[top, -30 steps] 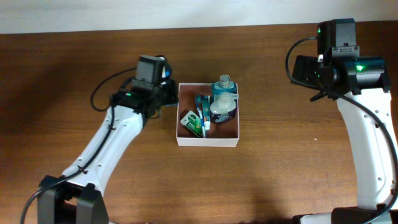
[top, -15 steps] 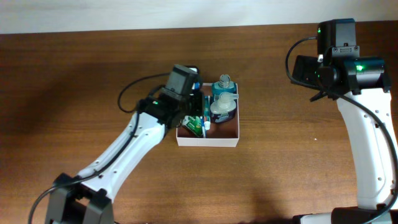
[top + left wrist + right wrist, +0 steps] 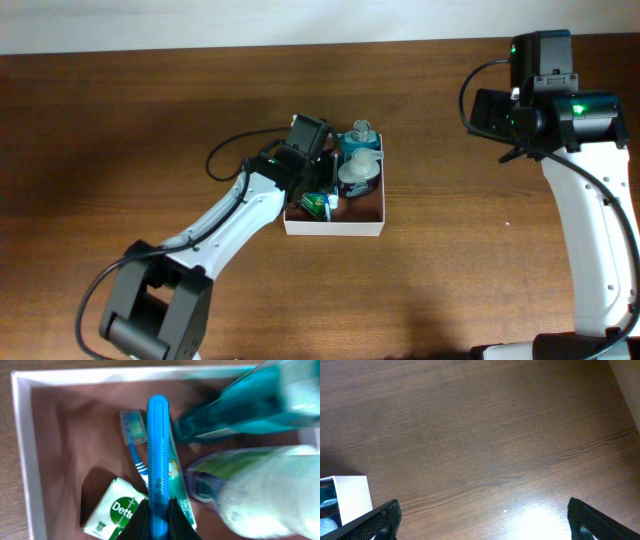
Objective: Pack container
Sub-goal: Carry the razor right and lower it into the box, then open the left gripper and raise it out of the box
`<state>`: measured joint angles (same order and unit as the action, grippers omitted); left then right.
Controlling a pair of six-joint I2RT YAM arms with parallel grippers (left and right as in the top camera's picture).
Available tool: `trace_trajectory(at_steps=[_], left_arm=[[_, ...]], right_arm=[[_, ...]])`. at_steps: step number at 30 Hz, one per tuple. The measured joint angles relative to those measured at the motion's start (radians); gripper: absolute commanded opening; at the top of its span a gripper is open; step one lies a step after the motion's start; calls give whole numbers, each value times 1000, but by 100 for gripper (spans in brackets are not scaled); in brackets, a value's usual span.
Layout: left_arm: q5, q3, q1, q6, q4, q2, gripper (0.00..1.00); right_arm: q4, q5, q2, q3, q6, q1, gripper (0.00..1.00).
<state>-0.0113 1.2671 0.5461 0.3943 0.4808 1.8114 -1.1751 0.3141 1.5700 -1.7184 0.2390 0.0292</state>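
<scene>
Two bottles (image 3: 360, 136) in one container (image 3: 333, 228); left hand (image 3: 159, 517) pinches blue stick (image 3: 158, 450); right hand (image 3: 485, 517) wide.

Table (image 3: 480, 430): brown wood is filling most of the picture.
Right pincer (image 3: 485, 522): its two black fingers (image 3: 382, 520) are sitting wide apart, holding nothing.
Container (image 3: 351, 492): a white corner is peeking in at the bottom left.

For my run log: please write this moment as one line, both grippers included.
left gripper: shut on blue stick, over container | right gripper: open, over table | inside: bottles, soap, toothbrush
</scene>
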Motion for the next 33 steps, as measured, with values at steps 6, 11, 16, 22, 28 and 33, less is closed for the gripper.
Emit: trace_trajectory(at_steps=[6,11,16,22,28,33], left_arm=[[-4,0,0,0,-5,61,1],[-4,0,0,0,-8,89,2],[-4,0,0,2,-11,89,27],[-4,0,0,11,-14,89,34],[-6,67,-1,2,83,88,34],[-38,158,-24,-10,169,48,34]], right_arm=[[0,0,0,0,0,0,99],[0,0,0,0,0,0,99],[0,0,0,0,0,0,99],[0,0,0,0,0,0,99],[0,0,0,0,0,0,99],[0,0,0,0,0,0,99]])
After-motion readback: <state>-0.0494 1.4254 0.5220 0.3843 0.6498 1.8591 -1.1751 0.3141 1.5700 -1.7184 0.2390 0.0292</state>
